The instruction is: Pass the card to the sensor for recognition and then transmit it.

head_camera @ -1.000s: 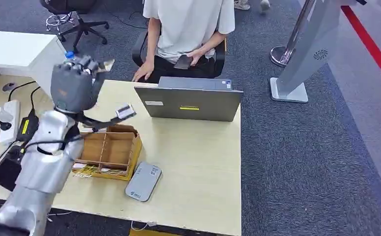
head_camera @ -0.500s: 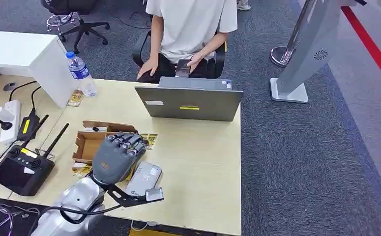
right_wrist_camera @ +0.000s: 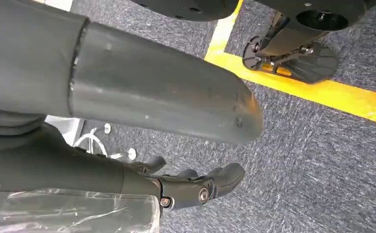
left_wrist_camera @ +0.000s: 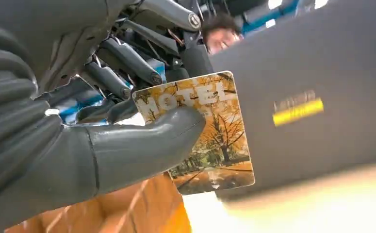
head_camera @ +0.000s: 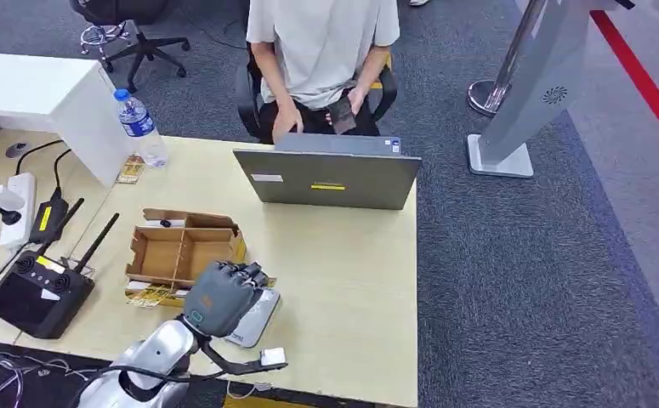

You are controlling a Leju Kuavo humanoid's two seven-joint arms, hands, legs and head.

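My left hand [head_camera: 222, 297] hangs low over the front of the table, just above the flat grey sensor [head_camera: 259, 318], which it partly covers. In the left wrist view that hand [left_wrist_camera: 79, 145] pinches a hotel card [left_wrist_camera: 217, 145] printed with autumn trees between its thumb and its dark fingers. The card is upright, its printed face towards the camera. My right hand [right_wrist_camera: 55, 126] hangs beside my body over the carpet, holding nothing, its fingers [right_wrist_camera: 195, 187] loosely bent and apart from the thumb.
A divided cardboard box [head_camera: 185, 253] stands just behind the sensor. An open laptop [head_camera: 330, 177] sits at the table's far edge, and a person [head_camera: 321, 51] sits behind it holding a phone. A water bottle [head_camera: 141, 127] and a black controller [head_camera: 32, 289] are at the left.
My left arm has swung down from high near the bottle to low over the sensor, carrying the card. The person's hand has moved right along the table edge.
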